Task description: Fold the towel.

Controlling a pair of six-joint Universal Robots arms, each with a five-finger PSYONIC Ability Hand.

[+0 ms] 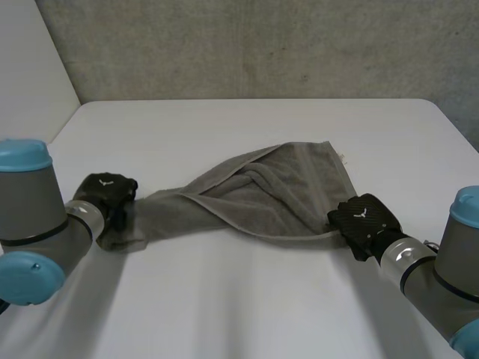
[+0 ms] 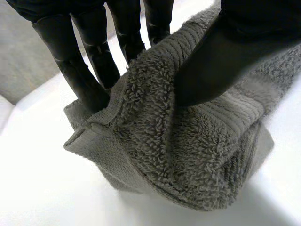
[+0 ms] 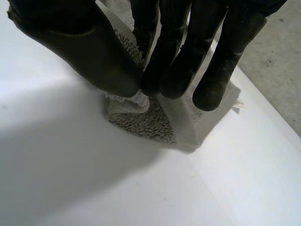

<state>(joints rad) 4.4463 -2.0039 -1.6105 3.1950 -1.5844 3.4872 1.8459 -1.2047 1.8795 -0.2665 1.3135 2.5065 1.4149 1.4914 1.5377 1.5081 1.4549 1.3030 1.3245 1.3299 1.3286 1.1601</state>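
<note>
White table (image 1: 247, 299), grey wall (image 1: 262, 45) | left hand (image 1: 107, 193) pinches towel (image 1: 269, 191) end | right hand (image 1: 364, 222) pinches opposite corner

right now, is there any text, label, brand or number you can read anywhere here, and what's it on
No words or numbers can be read in any view.
A small white emblem on the back of the left hand: a symbol, not letters.
The same white emblem on the back of the right hand: no letters.
A pale scrap at the far corner of the towel may be a tag: too small to read.
</note>
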